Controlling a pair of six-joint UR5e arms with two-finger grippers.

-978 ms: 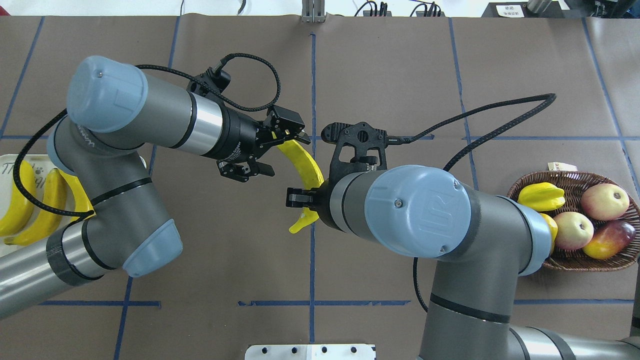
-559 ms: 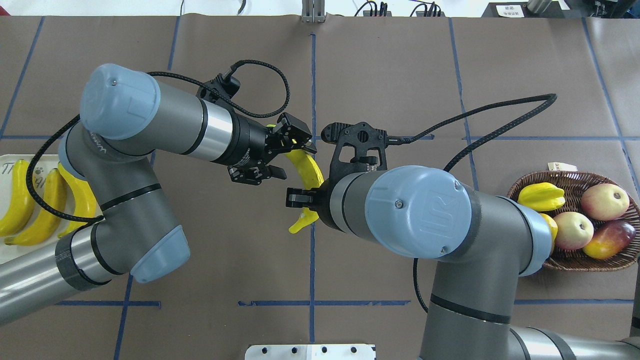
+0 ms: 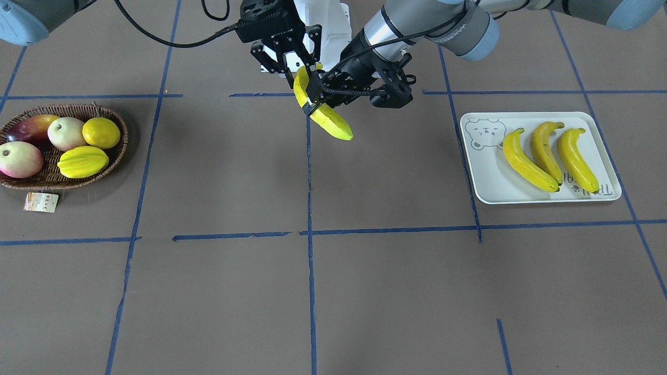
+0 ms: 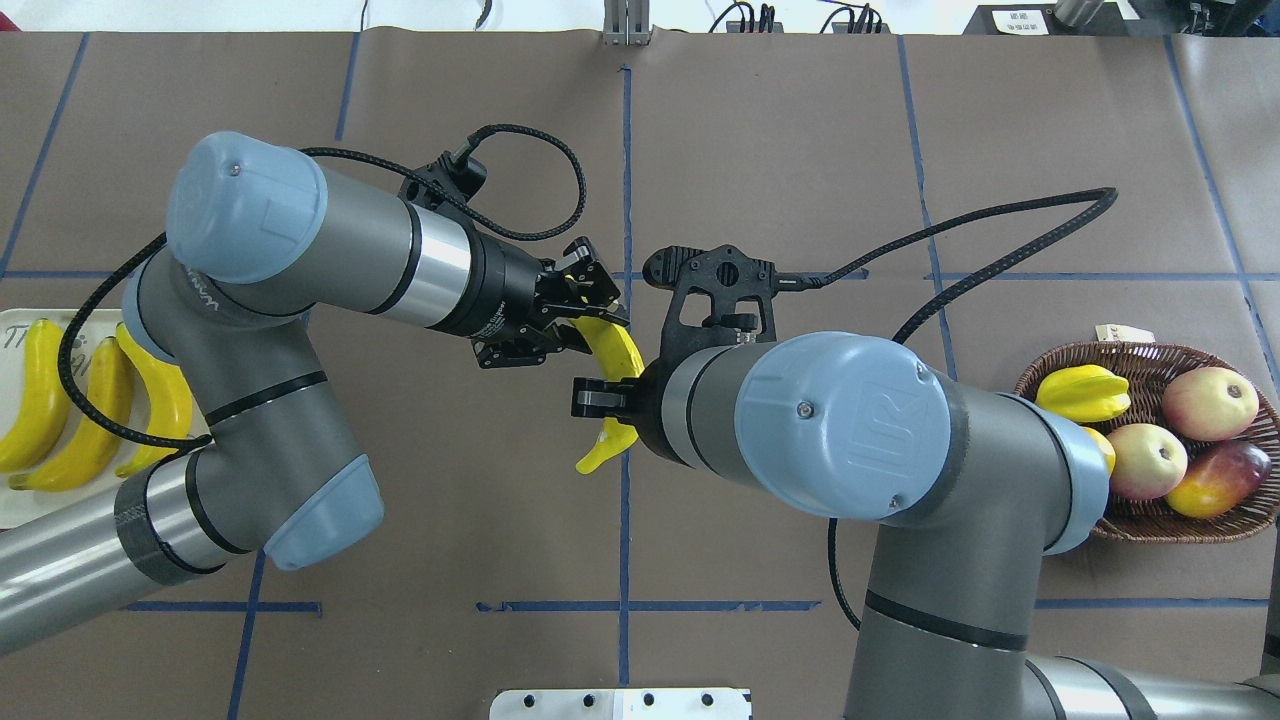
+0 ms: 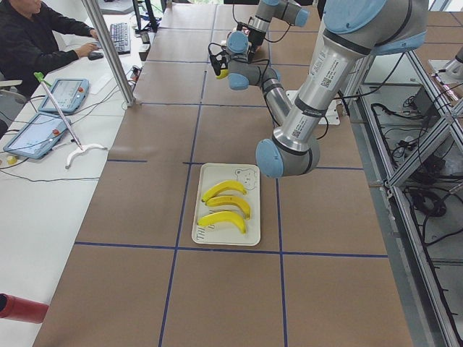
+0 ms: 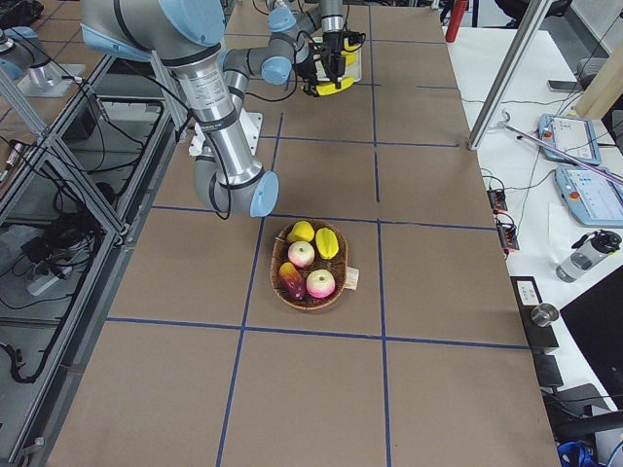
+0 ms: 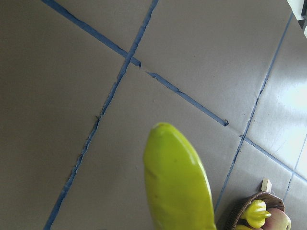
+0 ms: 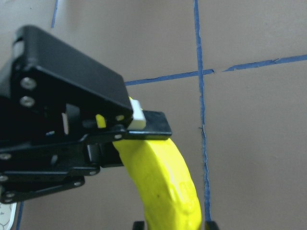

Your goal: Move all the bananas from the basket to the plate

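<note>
One yellow banana (image 4: 622, 352) hangs in the air over the table's middle, held at both ends; it also shows in the front view (image 3: 333, 125). My right gripper (image 4: 612, 405) is shut on its near end, with fingertips on both sides in the right wrist view. My left gripper (image 4: 598, 330) is closed on its far part, its pad lying across the banana (image 8: 163, 187). The banana's free tip shows in the left wrist view (image 7: 177, 187). Three bananas (image 3: 544, 151) lie side by side on the white bear plate (image 3: 484, 174). The wicker basket (image 3: 62, 185) shows no banana.
The basket holds a starfruit (image 3: 83, 161), a lemon (image 3: 101, 133), two pale apples and a red mango. A paper tag (image 3: 40, 202) lies beside it. Blue tape lines cross the brown table. An operator (image 5: 32, 36) sits beyond the table's far edge.
My left arm has moved right and nearer to the banana, and its fingers have narrowed from wide open onto it. My right arm and the banana have stayed still.
</note>
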